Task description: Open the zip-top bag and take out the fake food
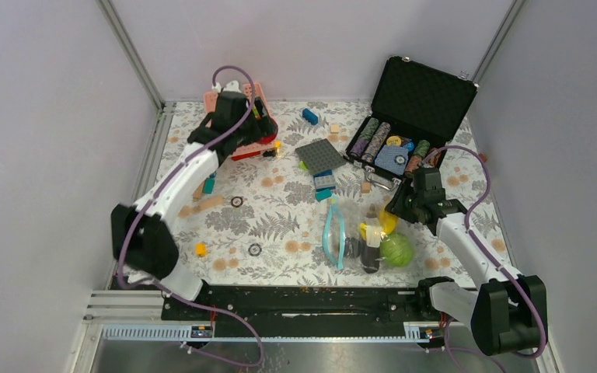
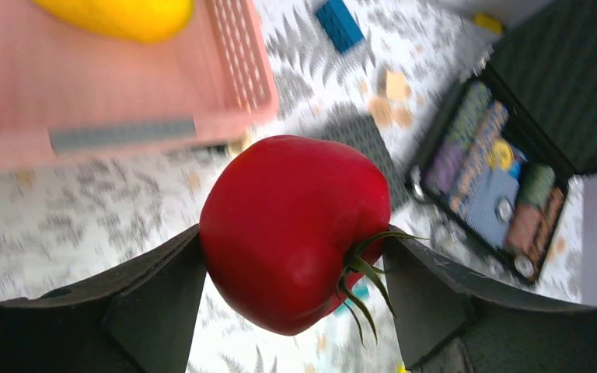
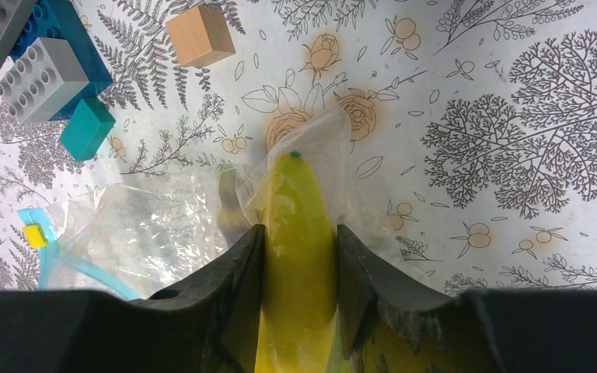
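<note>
My left gripper (image 2: 294,237) is shut on a red tomato (image 2: 280,202) with a green stem and holds it in the air beside the pink basket (image 2: 124,85); in the top view this gripper (image 1: 250,132) is at the back left. The clear zip-top bag (image 1: 354,229) lies at the front right, its light-blue zipper strip (image 1: 333,237) gaping. My right gripper (image 3: 299,231) is shut on the bag's far end, pinching a yellow banana (image 3: 299,194) through the plastic (image 3: 148,233). A pale-green cabbage (image 1: 396,250) and a dark piece (image 1: 371,255) lie in the bag.
A yellow fruit (image 2: 120,15) lies in the basket. An open black case of poker chips (image 1: 404,148) stands at the back right. A grey baseplate (image 1: 320,155), grey bricks (image 3: 43,70), a teal block (image 3: 85,128) and a wooden block (image 3: 200,36) lie behind the bag.
</note>
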`<state>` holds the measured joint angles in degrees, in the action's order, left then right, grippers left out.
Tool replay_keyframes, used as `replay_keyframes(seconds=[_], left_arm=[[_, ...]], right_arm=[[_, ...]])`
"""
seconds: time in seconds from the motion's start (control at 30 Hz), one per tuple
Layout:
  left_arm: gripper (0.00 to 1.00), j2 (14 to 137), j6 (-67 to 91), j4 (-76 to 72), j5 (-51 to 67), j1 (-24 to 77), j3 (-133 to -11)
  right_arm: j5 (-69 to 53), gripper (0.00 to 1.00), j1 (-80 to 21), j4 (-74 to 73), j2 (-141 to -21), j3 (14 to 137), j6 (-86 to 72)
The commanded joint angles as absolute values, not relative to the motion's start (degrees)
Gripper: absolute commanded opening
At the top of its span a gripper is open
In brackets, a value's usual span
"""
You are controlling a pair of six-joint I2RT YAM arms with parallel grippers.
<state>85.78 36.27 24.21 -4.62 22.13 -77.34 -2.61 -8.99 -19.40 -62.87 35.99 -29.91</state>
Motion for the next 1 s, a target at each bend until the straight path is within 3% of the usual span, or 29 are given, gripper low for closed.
replay_keyframes(seconds=[0.0, 0.43, 0.73, 0.97], left_arm=[[0.58, 96.48, 30.88, 25.67, -3.06, 16.94, -91.06], [0.61, 116.85, 28.98, 28.61, -1.36, 9.76, -107.12], [0.8, 121.8, 27.44, 31.05, -1.22, 9.76, -110.0], [0.99, 117.54, 27.62, 31.38, -0.52, 9.76, -108.09]], right_arm=[[-3.9, 0.0, -9.32, -20.53, -61.39, 35.75, -29.71], [-4.44, 0.0, -9.32, -20.56, -62.87, 36.86, -28.93], [-4.43, 0.0, -9.35, -20.51, -63.06, 36.53, -28.52], [-4.73, 0.0, -9.32, -20.56, -62.74, 36.66, -28.55]])
